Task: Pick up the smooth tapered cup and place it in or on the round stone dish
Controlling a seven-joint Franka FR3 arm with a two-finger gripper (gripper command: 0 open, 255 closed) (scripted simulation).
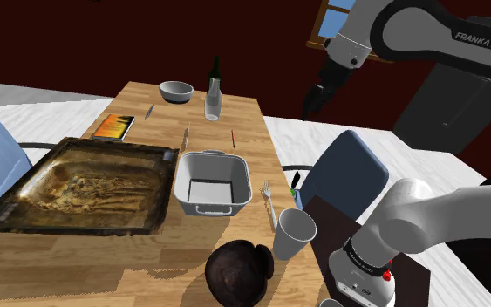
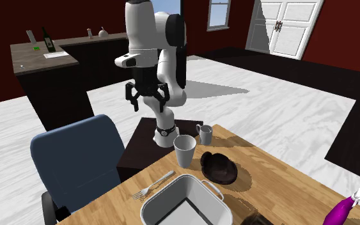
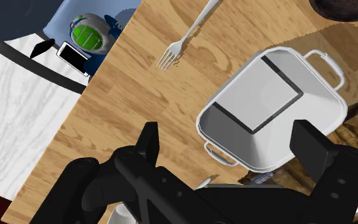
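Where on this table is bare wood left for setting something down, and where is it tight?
Mostly free: the wood between the white pan and the bottle, and the strip between the baking tray and the dark round dish. Crowded: the corner where cup, fork, dish and pan sit close.

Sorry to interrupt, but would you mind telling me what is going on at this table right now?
The white arm's tool hangs open in the air above the wooden table, holding nothing. The white tapered cup stands untouched near the table's edge by the stand, beside the dark round dish. The wrist view looks down on a white pan.
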